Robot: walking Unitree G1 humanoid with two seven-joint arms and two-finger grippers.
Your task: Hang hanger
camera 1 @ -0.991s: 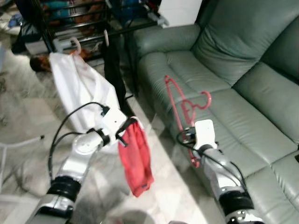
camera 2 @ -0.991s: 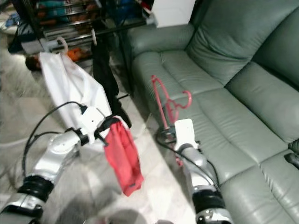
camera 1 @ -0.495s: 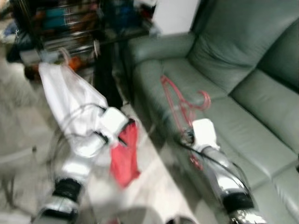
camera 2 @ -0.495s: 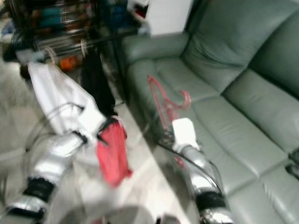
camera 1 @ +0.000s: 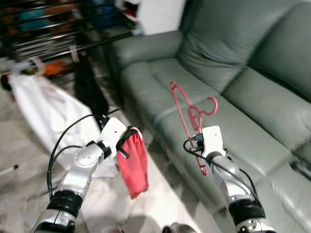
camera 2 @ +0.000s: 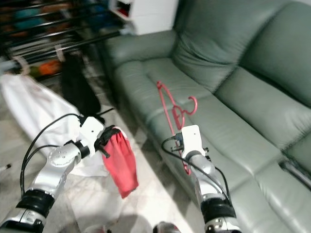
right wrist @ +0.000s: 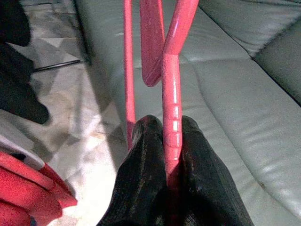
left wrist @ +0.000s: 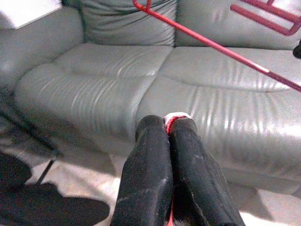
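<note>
R claw (right wrist: 165, 136) is clamped on the red hanger (camera 1: 190, 112), fingers (right wrist: 141, 174) pressed tight on either side of one flat plastic bar near its lower end. Hanger stands up from the claw, tilted, hook (camera 1: 212, 104) partway up pointing away toward the sofa back. It's held in the air above the front of the grey-green sofa (camera 1: 252, 97), not resting on the cushions. No writing or brand readable on the hanger; just small moulded ridges on the bar by the fingers.

L claw (left wrist: 168, 127) is pinched together on a bit of red cloth (camera 1: 133, 161), w/ a white edge showing at the fingertips (left wrist: 151, 126). Cloth hangs down below the claw over the pale floor (camera 1: 160, 204), beside the sofa front.

Beyond the L claw: a white garment (camera 1: 48, 116) and a black garment (camera 1: 88, 87) hang from a dark rack (camera 1: 58, 46), well apart from both claws. A white box-like object (camera 1: 158, 14) sits past the sofa arm; no label legible on it.
</note>
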